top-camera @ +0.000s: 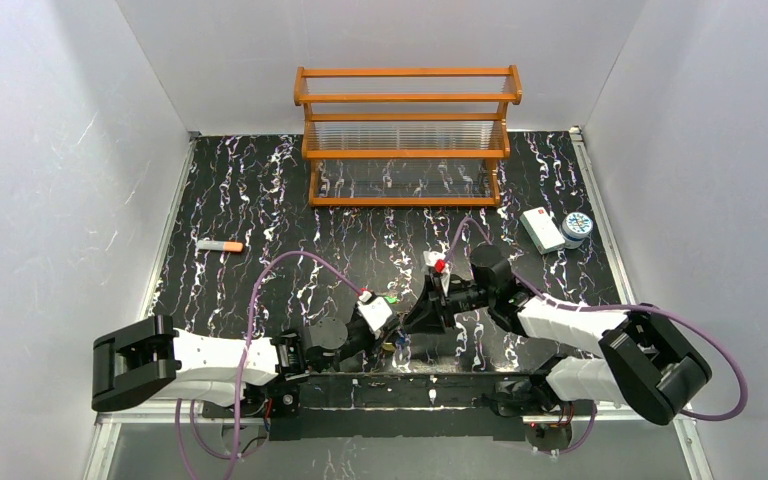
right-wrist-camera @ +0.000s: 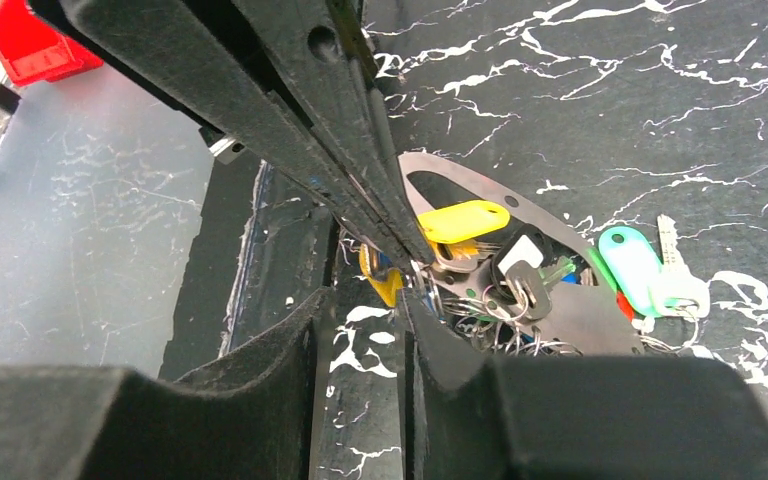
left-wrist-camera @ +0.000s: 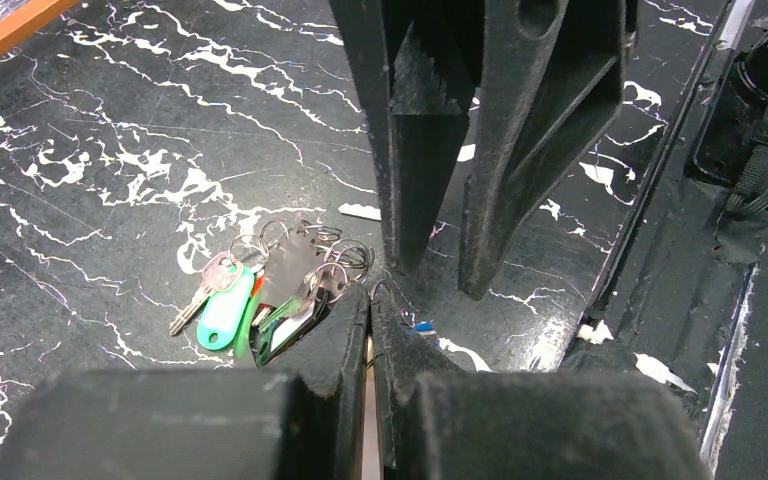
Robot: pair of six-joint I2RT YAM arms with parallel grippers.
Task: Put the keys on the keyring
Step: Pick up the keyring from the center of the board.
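The keys hang bunched above the marbled table near its front edge, with a yellow tag, a green tag and a black head among small wire rings. A grey oval band, the keyring, curves around them. My left gripper is shut, its tips at the edge of the bunch, and a thin wire loop shows right at them. I cannot tell whether that loop is pinched. My right gripper faces it from the other side, open, with bare table in the gap and a yellow tag just past its tips.
A wooden rack stands at the back. A white box and a round patterned tin sit at the right, and an orange-tipped grey stick lies at the left. The table's front rail runs beside the grippers.
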